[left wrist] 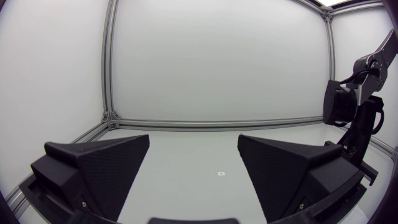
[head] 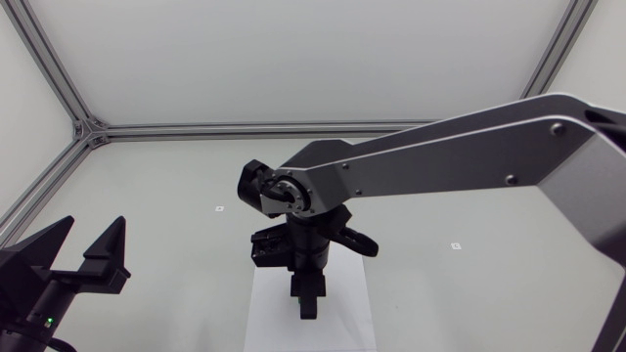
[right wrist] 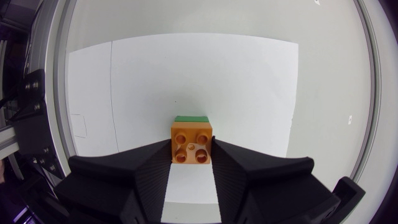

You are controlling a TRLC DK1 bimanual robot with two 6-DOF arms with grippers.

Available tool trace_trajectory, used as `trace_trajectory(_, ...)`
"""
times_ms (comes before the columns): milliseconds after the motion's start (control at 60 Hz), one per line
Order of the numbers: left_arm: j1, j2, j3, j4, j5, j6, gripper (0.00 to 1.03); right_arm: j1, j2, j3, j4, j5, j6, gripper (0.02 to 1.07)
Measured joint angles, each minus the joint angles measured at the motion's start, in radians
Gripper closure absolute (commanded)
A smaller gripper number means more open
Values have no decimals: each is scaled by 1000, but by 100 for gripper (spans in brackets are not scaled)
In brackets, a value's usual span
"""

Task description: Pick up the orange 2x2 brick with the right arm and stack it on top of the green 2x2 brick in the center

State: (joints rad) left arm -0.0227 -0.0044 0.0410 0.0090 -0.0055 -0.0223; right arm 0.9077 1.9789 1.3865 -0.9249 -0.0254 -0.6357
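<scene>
Plain white table [head: 176,196] all round, with a white sheet of paper [head: 269,313] laid at the lower middle of the head view, which I guess is there to mark the centre spot for stacking. The right arm [head: 440,156] comes in from the right edge and reaches to the middle, with the right gripper [head: 307,298] pointing straight down over that sheet. From overhead the arm hides both bricks, so the right wrist view is the one that counts. There the orange brick [right wrist: 191,140] sits between the fingers [right wrist: 155,171], studs up. Both fingers press its two sides, so it's a proper pinch and not just a hover around it. A strip of the green brick [right wrist: 191,118] peeks out just past the orange one's far edge, underneath it. To me that reads as the orange one lined up over the green, a touch offset. I can't tell whether it's already pushed onto the studs or just above them. The straight-down hold makes sense: the studs only mate if the brick goes down flat and square. The left gripper [head: 94,230] is parked at the lower left of the head view, well apart from the action, fingers spread wide with nothing between them, presumably just out of the way. If that offset is real, I'd expect a small nudge before pressing down.
</scene>
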Motion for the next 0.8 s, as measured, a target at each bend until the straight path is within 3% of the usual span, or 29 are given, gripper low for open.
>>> trace_trajectory(300,0,0,0,0,0,0,4,-20,3,-5,5,-34,-1,100)
trace_trajectory(800,0,0,0,0,0,0,4,-12,-1,-19,18,-4,-9,100)
